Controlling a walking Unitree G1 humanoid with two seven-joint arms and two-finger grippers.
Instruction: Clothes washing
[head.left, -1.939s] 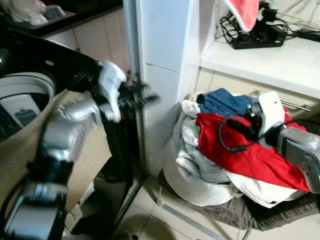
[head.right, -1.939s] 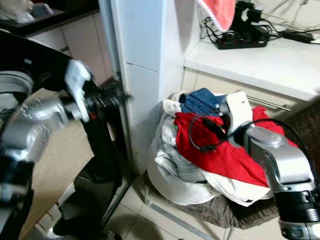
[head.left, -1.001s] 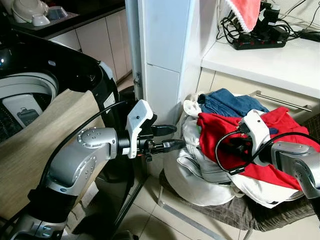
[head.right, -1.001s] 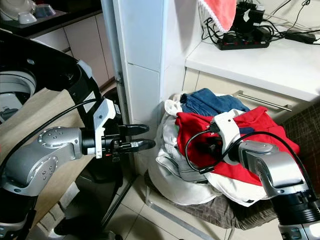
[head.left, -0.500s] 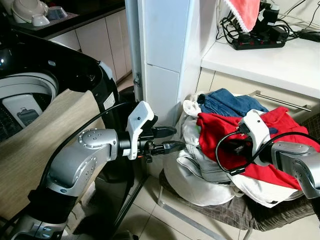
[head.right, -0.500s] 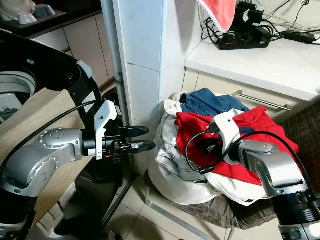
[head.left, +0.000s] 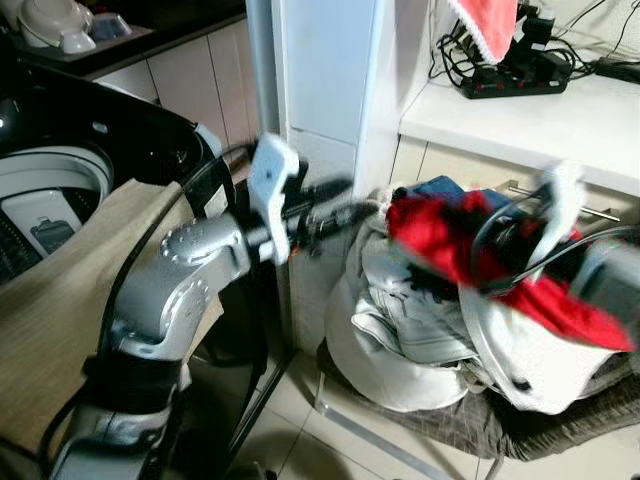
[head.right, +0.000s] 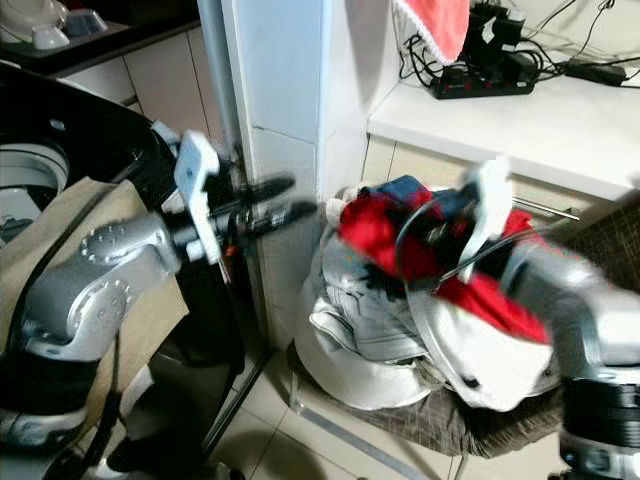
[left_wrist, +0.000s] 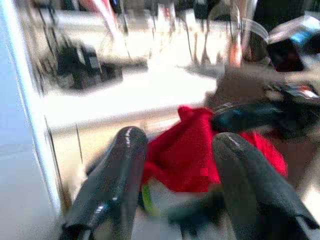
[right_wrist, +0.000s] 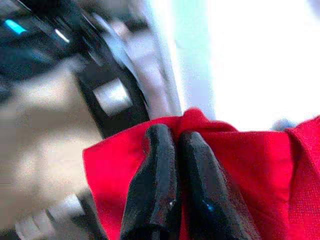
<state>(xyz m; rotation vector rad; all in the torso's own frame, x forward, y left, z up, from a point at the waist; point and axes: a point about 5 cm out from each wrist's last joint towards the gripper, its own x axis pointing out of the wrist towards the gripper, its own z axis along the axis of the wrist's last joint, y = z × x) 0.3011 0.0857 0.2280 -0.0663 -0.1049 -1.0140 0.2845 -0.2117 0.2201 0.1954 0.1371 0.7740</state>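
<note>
Black fingers of our right gripper (right_wrist: 172, 145) are clenched on a fold of the soft red cloth garment (head.right: 375, 232), raised above the white laundry heap (head.right: 420, 345). We judge it light and limp; gather bunched folds. Our left gripper (left_wrist: 175, 170), jaws apart, holds nothing beside the black washing machine (head.left: 120, 130).

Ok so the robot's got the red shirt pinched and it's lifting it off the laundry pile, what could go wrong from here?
The right gripper pinches only a small fold of the red shirt, so the cloth might slip out on the way to the washing machine.

The shirt is being lifted off the other clothes in the pile, so it may drag some onto the floor.

The open left gripper is close by, so the arms could bump.
</note>
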